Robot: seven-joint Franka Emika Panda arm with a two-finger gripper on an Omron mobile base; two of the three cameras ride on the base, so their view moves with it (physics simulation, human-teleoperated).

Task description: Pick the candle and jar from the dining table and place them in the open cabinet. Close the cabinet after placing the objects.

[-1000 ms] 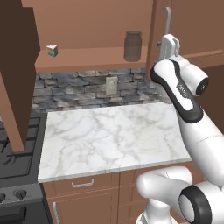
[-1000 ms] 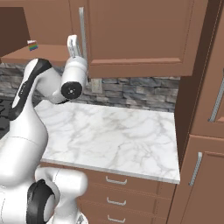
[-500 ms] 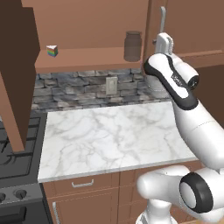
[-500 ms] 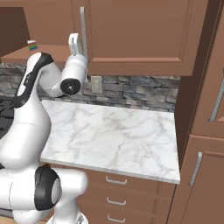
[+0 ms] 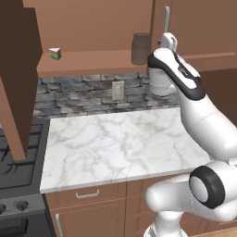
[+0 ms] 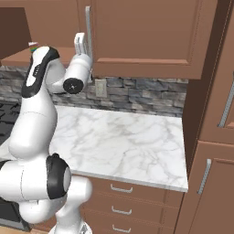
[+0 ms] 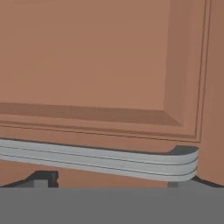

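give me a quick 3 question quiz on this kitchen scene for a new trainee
1. True or false: the jar stands on the open cabinet's shelf.
2. The gripper is raised closest to which thing? A) the stove knobs B) a closed cabinet door's silver handle C) the wall outlet
3. What small thing sits at the left of the shelf?

Key:
1. True.
2. B. The hand view shows the handle close in front of the fingertips, jaws open.
3. A rainbow-striped wedge.
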